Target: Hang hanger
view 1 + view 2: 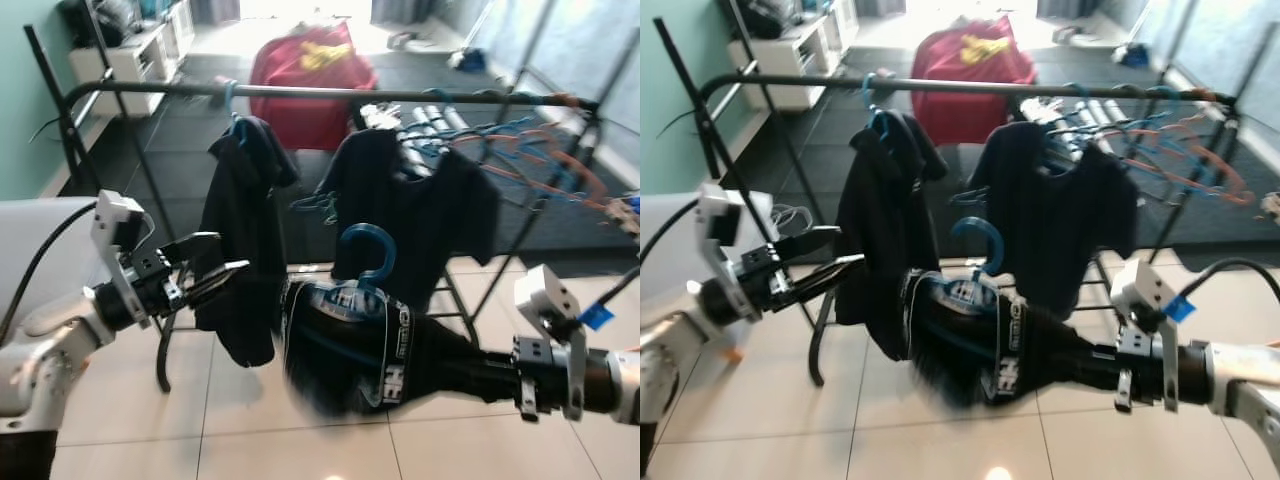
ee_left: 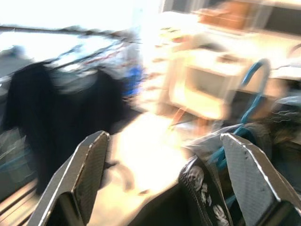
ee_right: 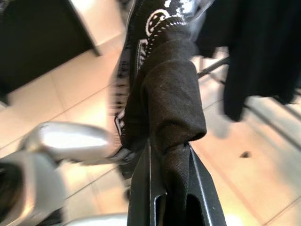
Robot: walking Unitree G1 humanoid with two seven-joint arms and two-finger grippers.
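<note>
A black metal clothes rack (image 1: 330, 93) stood ahead of both grippers, its top rail crossing above them, with two dark shirts already hung on it: one (image 1: 243, 230) just beyond the tips of the left gripper (image 1: 222, 272), the other (image 1: 418, 212) behind and above the load carried by the right gripper (image 3: 170, 188). A tangle of bare blue and orange hangers (image 1: 520, 150) crowded the rail's far end, past the right gripper's side. Behind the rack lay a red cloth heap (image 1: 312, 80) with a yellow patch, and a white shelf unit (image 1: 140, 58) stood by the teal wall. The floor was glossy pale tile (image 1: 300, 440). The right gripper's jaws were pinched tight on a bunched fold of a black garment (image 1: 365, 345), which stretched out forward from them; the cloth looked like soft woven cotton with a band of white lettering, too blurred to read. The blue plastic hanger (image 1: 365, 258) sat in that garment, its curved hook standing up between the two grippers and below the rail, not on it. The left gripper's jaws stood wide apart and held nothing, the garment and hanger lying just off the tip of one finger (image 2: 254, 169).
</note>
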